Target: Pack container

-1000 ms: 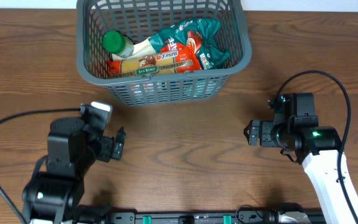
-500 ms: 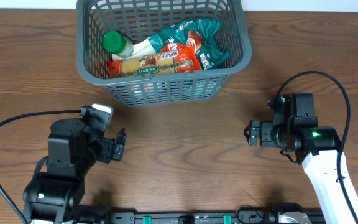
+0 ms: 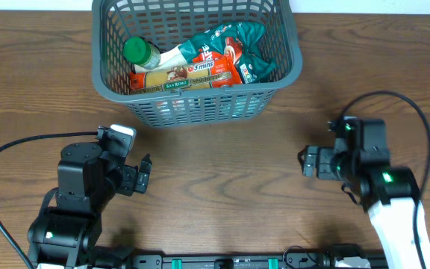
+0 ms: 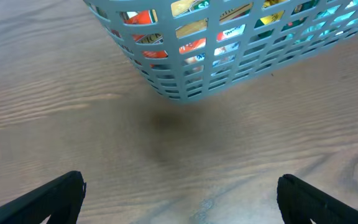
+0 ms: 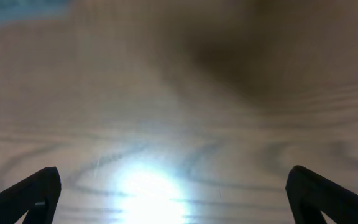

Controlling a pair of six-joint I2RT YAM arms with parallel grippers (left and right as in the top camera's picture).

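Note:
The container (image 3: 200,109), a dark grey lattice basket, stands at the back middle of the table. Inside lie a green-capped bottle (image 3: 141,52), a yellow pasta box (image 3: 178,79) and red and teal packets (image 3: 234,52). My left gripper (image 3: 142,176) is open over bare wood, in front of the basket's left corner. In the left wrist view the container (image 4: 229,59) fills the top, and the left gripper (image 4: 180,200) holds nothing. My right gripper (image 3: 305,161) is open to the basket's front right. In the right wrist view, the right gripper (image 5: 176,202) is over blurred wood.
The wooden table (image 3: 222,187) stretches between the two arms. A black cable (image 3: 21,146) loops at the left arm and another cable (image 3: 416,119) arcs over the right arm. A bright glare (image 5: 145,193) lies on the wood under the right gripper.
The right arm has drawn back a little toward the front right. The left arm has shifted only slightly. Both grippers stay open.

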